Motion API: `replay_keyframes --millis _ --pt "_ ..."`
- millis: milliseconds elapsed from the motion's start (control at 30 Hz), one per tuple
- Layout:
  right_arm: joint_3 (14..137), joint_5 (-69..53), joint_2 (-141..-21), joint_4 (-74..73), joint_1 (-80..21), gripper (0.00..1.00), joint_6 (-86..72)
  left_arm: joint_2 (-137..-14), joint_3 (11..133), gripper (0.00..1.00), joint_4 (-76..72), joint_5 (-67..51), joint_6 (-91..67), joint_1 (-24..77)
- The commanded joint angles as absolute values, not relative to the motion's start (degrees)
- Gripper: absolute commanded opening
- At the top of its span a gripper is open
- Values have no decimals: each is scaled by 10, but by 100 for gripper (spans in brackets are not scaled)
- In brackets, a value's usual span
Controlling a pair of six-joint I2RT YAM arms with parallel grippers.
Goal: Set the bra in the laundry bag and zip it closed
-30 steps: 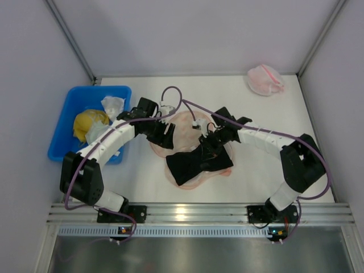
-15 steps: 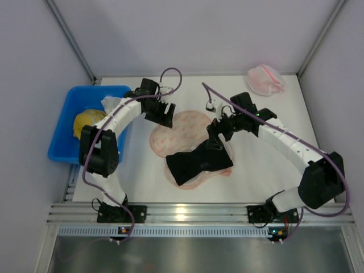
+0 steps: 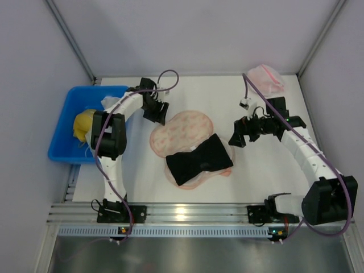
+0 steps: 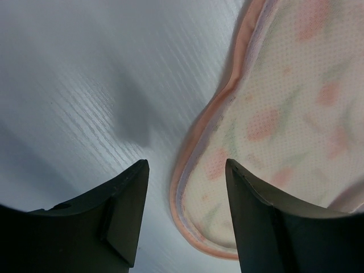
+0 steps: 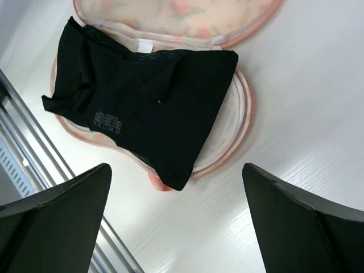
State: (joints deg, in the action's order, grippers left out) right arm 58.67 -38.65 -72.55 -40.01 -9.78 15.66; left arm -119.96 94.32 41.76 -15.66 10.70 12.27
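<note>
A black fabric bra (image 3: 199, 159) lies across the near half of a flat, oval, peach mesh laundry bag (image 3: 183, 126) with red-orange marks. The bag is spread open on a white table (image 3: 267, 170). The left gripper (image 3: 157, 114), fingers parted and empty, sits at the bag's far-left edge. The right gripper (image 3: 235, 138), spread wide and empty, hangs near the bag's right side.

bra (image 5: 148, 96) | lying across opened laundry bag (image 5: 227, 17) | right hand (image 5: 175, 170) above, fingers wide apart
</note>
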Motion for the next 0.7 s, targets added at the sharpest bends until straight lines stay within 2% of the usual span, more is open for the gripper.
replay_keyframes --millis 0,100,200,233,400,433,467,500,567,667 --pt "572 -412 -695 -417 -73 99 150 -1204 962 61 426 -183 127 117" --pt "565 -412 -687 -421 -64 99 145 -1215 957 58 425 -199 126 117" --pt "563 -413 -679 -422 -58 99 139 -1229 957 49 425 -200 125 116" --pt "563 -414 -677 -423 -58 99 138 -1231 956 42 425 -203 122 115" --pt "562 -404 -668 -425 -54 99 137 -1237 954 31 425 -230 120 111" --pt "563 -404 -667 -425 -53 99 136 -1237 957 26 425 -230 120 110" --pt "564 -405 -666 -425 -52 99 134 -1235 959 16 425 -234 120 110" --pt "566 -405 -665 -426 -51 99 134 -1233 962 9 425 -236 117 107" --pt "569 -404 -664 -429 -51 99 132 -1221 972 0 425 -244 110 105" --pt "570 -403 -664 -432 -48 99 130 -1191 984 0 425 -247 98 103"
